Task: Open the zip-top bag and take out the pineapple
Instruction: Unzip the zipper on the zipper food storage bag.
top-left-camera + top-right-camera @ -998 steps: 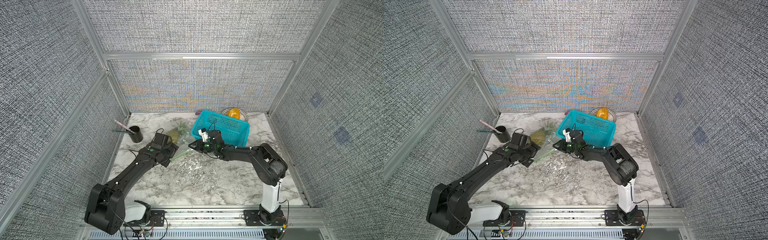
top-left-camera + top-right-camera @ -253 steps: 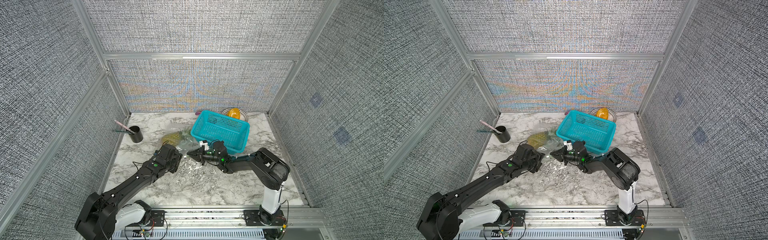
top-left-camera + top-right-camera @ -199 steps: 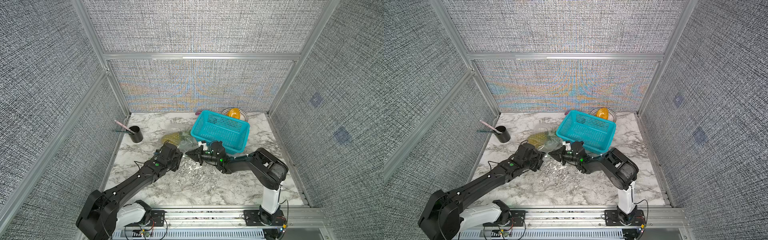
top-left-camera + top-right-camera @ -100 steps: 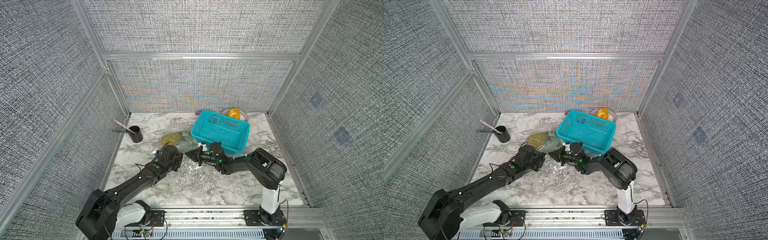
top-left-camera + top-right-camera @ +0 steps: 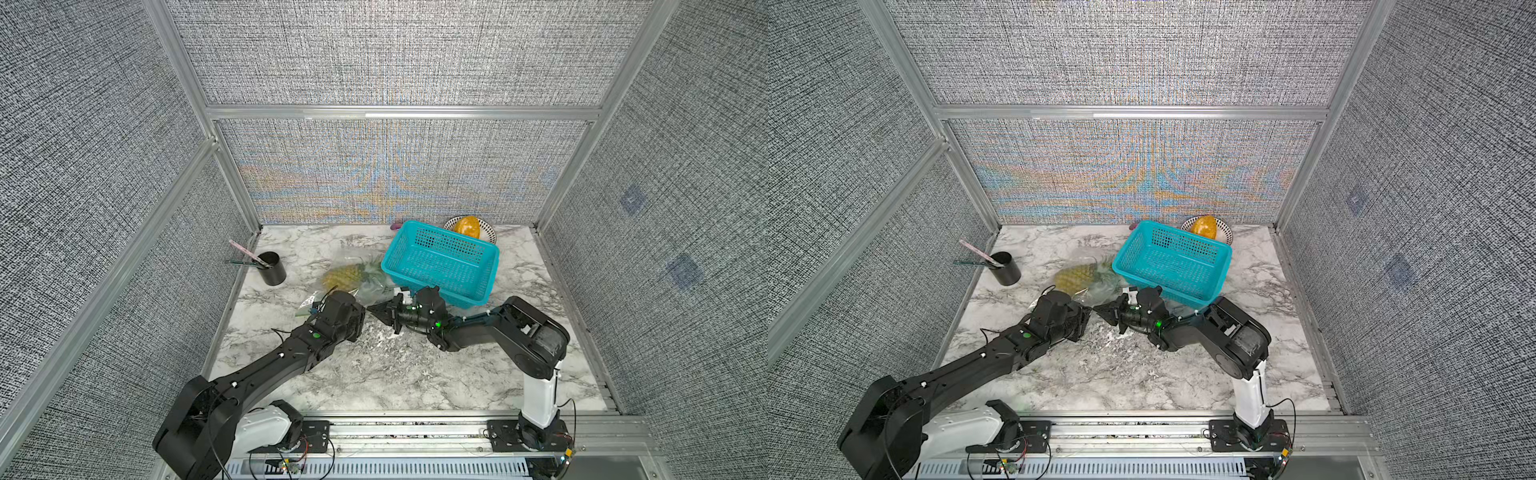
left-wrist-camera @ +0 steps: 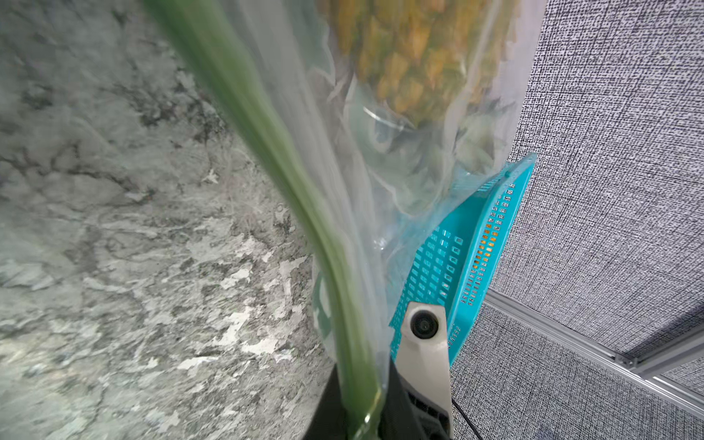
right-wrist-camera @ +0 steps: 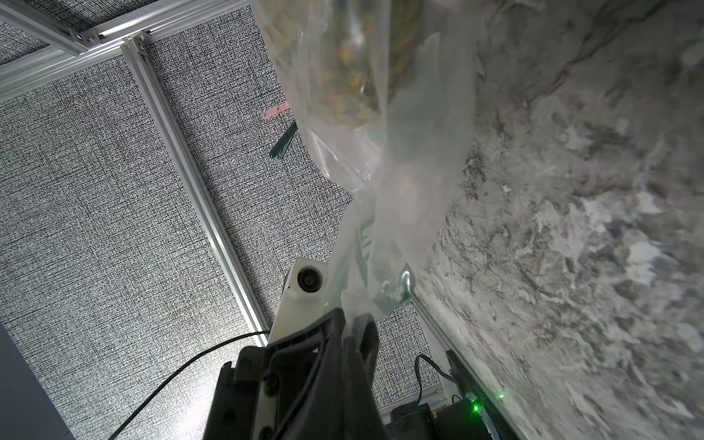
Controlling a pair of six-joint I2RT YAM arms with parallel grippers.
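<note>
Left gripper (image 5: pixel 359 312) and right gripper (image 5: pixel 374 311) both clamp bag (image 5: pixel 370 286) at zip strip (image 6: pixel 266 125), stiffest hold I judge; film slick, limp, pineapple (image 5: pixel 343 276) heavy at 11 o'clock.

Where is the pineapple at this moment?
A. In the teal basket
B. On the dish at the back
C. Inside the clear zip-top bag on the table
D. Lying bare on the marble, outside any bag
C: in a top view the pineapple shows its scaled yellow body through the clear plastic of the zip-top bag, which lies on the table beside the teal basket, not in it.
</note>
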